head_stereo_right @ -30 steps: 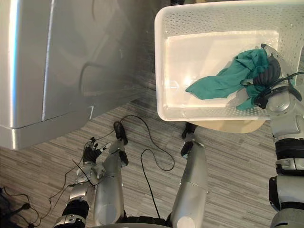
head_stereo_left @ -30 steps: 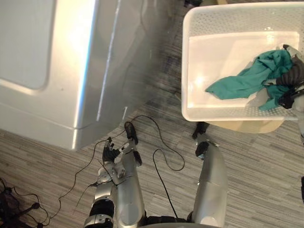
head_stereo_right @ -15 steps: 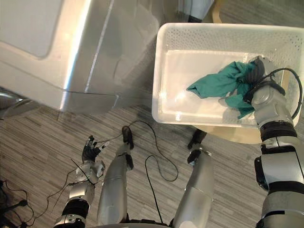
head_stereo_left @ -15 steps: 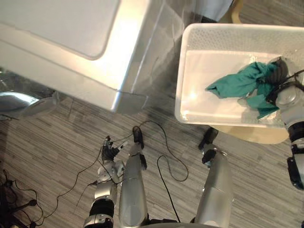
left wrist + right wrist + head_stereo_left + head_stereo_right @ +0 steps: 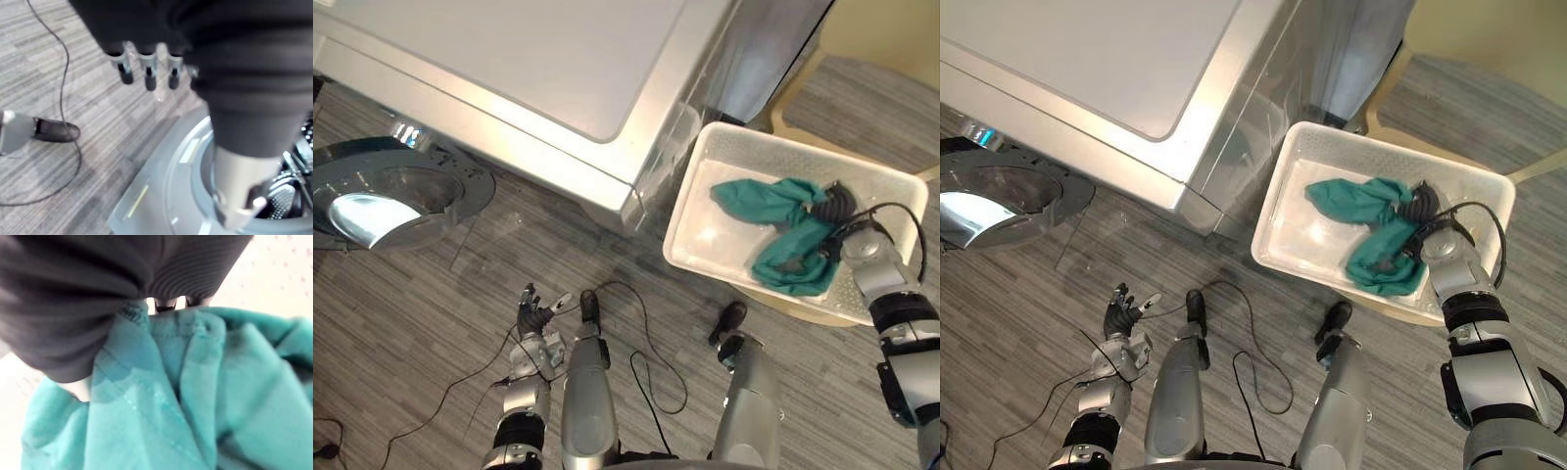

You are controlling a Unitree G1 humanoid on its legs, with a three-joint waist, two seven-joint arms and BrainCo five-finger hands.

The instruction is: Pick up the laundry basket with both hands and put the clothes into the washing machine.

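I've got open floor (image 5: 460, 294) before the washing machine (image 5: 538, 78), its round door (image 5: 396, 196) wide open, but its corner sits just beside the laundry basket (image 5: 688, 211).

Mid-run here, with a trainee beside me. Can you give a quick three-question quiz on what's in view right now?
1. Fill the gap: the washing machine's round door stands ___ (open or shut).
2. True or false: the teal garment lies on the floor.
3. Where is the right robot hand? A, on top of the washing machine. B, inside the laundry basket, against the teal garment. C, on the round door.

Key: 1 open; 2 false, it lies in the laundry basket; 3 B.
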